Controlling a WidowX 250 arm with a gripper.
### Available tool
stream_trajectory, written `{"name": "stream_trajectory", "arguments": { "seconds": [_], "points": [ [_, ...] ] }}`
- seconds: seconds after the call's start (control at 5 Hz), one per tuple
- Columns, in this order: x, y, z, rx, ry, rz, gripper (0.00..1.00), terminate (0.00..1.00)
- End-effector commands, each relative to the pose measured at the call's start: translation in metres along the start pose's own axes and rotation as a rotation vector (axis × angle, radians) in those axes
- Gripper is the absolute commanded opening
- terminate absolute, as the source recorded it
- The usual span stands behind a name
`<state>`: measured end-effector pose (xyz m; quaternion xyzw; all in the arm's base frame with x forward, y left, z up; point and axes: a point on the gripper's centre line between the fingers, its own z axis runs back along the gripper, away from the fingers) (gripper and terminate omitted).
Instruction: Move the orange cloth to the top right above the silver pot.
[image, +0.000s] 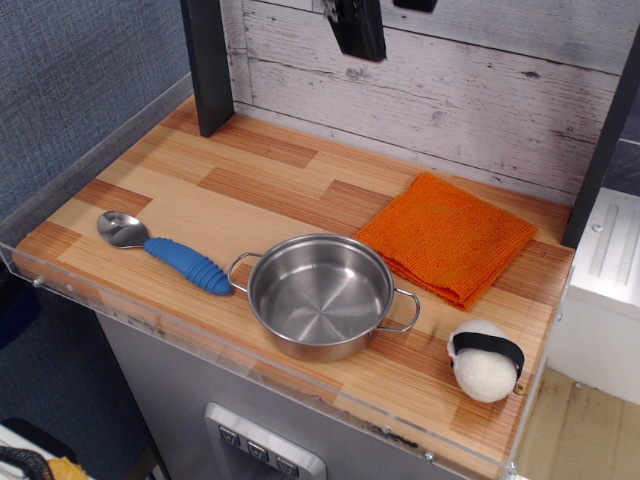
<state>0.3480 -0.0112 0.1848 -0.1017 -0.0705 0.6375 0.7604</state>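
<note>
The orange cloth (447, 237) lies flat on the wooden table at the back right, just beyond and right of the silver pot (322, 293). The pot stands empty near the front edge, with its two loop handles pointing left and right. My gripper (385, 18) is high at the top edge of the view, well above the table and left of the cloth. Only its black fingertips (356, 28) show. They stand apart and hold nothing.
A metal spoon with a ribbed blue handle (175, 255) lies left of the pot. A white ball with a black band (485, 360) sits at the front right corner. A dark post (208, 60) stands at the back left, and a white plank wall (500, 90) is behind.
</note>
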Motion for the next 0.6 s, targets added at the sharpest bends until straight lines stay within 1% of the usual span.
{"name": "stream_trajectory", "arguments": {
  "seconds": [0.0, 0.2, 0.4],
  "points": [
    [0.0003, 0.0046, 0.0182, -0.054, -0.011, -0.006, 1.00, 0.00],
    [0.0003, 0.0046, 0.0182, -0.054, -0.011, -0.006, 1.00, 0.00],
    [0.0003, 0.0046, 0.0182, -0.054, -0.011, -0.006, 1.00, 1.00]
  ]
}}
